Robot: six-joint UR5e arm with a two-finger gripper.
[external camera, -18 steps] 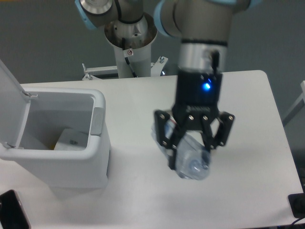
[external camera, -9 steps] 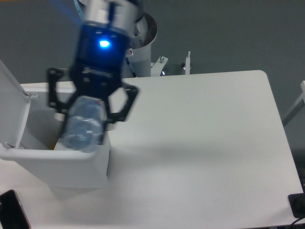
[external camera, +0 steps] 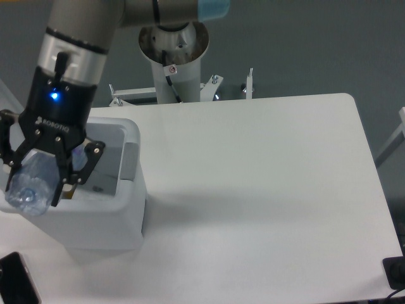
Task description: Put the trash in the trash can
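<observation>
My gripper (external camera: 39, 180) is shut on the clear plastic bottle (external camera: 30, 182), one piece of the trash, and holds it above the open top of the white trash can (external camera: 120, 218) at the left. The bottle hangs tilted, its lower end over the can's front-left rim. Inside the can a bit of the white carton (external camera: 95, 185) shows past the right finger. The arm and gripper hide most of the can's inside and its raised lid.
The arm's base post (external camera: 174, 60) stands behind the table's far edge. A dark phone-like object (external camera: 16, 288) lies at the front left corner. Another dark object (external camera: 395, 272) sits at the front right edge. The white tabletop (external camera: 266, 190) stretches to the right of the can.
The gripper has carried the bottle from the table's middle leftward to above the trash can, then further left over it. It stays shut on the bottle.
</observation>
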